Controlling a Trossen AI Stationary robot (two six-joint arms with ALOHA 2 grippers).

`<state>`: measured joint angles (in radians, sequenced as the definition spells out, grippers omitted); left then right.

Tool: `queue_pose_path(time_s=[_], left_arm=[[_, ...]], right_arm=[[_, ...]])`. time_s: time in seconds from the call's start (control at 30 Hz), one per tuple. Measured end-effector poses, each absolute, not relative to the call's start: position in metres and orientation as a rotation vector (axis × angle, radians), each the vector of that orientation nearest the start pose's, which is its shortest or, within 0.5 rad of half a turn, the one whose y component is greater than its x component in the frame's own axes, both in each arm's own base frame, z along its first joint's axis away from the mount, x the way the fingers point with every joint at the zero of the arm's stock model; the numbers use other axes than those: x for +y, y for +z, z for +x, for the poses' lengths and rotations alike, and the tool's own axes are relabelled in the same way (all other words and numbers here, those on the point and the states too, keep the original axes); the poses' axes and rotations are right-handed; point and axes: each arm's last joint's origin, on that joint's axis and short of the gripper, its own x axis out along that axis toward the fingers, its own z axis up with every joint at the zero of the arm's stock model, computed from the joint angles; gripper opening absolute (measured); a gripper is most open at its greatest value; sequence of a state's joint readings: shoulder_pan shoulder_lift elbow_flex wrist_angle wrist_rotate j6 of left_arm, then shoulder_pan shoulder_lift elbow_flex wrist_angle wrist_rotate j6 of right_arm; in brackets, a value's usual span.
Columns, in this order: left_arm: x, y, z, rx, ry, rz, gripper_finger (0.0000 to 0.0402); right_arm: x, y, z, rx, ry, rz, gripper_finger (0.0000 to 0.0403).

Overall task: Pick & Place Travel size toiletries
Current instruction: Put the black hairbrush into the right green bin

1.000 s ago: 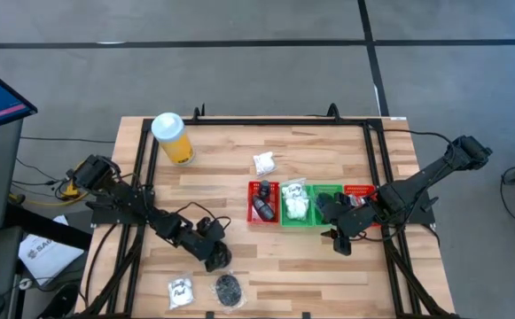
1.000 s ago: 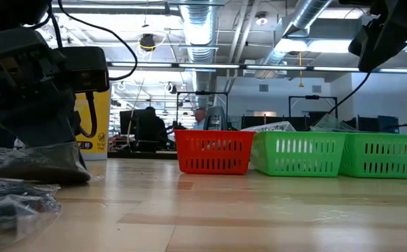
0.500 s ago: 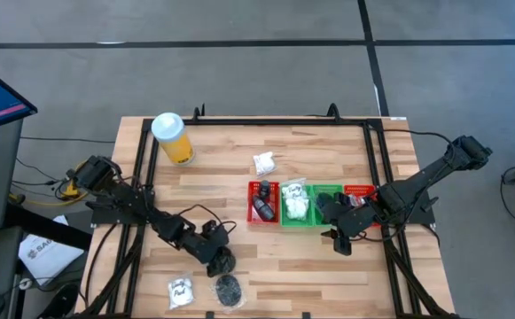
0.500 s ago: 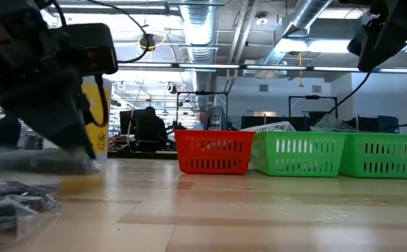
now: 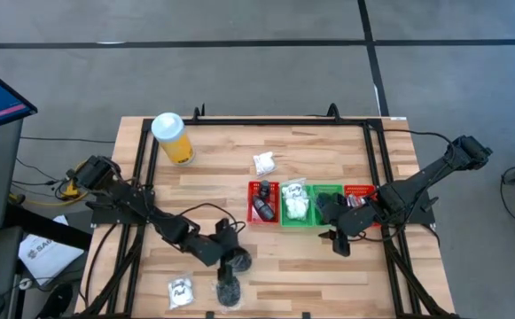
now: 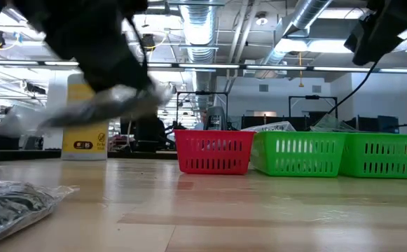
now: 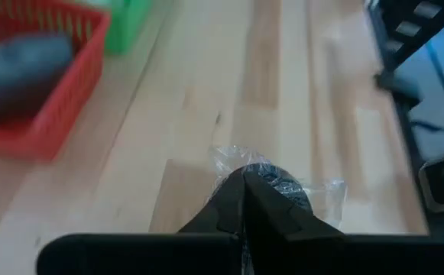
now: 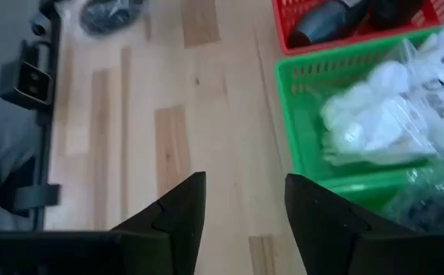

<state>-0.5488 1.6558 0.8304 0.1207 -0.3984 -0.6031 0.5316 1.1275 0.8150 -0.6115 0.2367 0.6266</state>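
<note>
My left gripper is shut on a clear bag of black round pieces, held above the table near its front edge. The bag shows blurred in the low view. A second black-piece bag and a white sachet lie flat on the wood just in front. Another white sachet lies farther back. My right gripper hangs open beside the trays, with nothing between its fingers. My left gripper pinches the bag's clear plastic at its near edge between its two shut fingers, slanting down from the table's left. The black pieces bulge out beyond the fingertips. The bag is lifted clear of the table and hangs tilted.
A row of trays stands mid-table: a red one with dark items, a green one with white sachets, another green and a red. A yellow cylinder with a white lid stands at the far left.
My left gripper has risen and gone toward the table's right edge, rolling a little, with its fingers shut. The bag of black pieces, which lay on the table, is now lifted clear and tilted.
</note>
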Motion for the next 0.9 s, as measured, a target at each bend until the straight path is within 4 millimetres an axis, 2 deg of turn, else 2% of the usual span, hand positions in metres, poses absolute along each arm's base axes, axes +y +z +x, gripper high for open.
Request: queue_pose_path(time_s=[0.2, 0.47, 0.67, 0.9], left_arm=[[-0.167, 0.196, 0.299, 0.519, 0.078, -0.193, 0.0000], [-0.167, 0.237, 0.317, 0.342, 0.228, -0.089, 0.0000], [-0.152, 0.248, 0.329, 0.274, 0.284, -0.054, 0.0000], [-0.132, 0.251, 0.339, 0.244, 0.341, -0.074, 0.0000]], right_arm=[[0.107, 0.252, 0.195, 0.834, 0.024, 0.263, 0.0169], [0.109, 0.259, 0.201, 0.741, 0.064, 0.287, 0.0169], [0.108, 0.267, 0.209, 0.641, 0.085, 0.318, 0.0165], [0.103, 0.274, 0.218, 0.553, 0.078, 0.361, 0.0166]])
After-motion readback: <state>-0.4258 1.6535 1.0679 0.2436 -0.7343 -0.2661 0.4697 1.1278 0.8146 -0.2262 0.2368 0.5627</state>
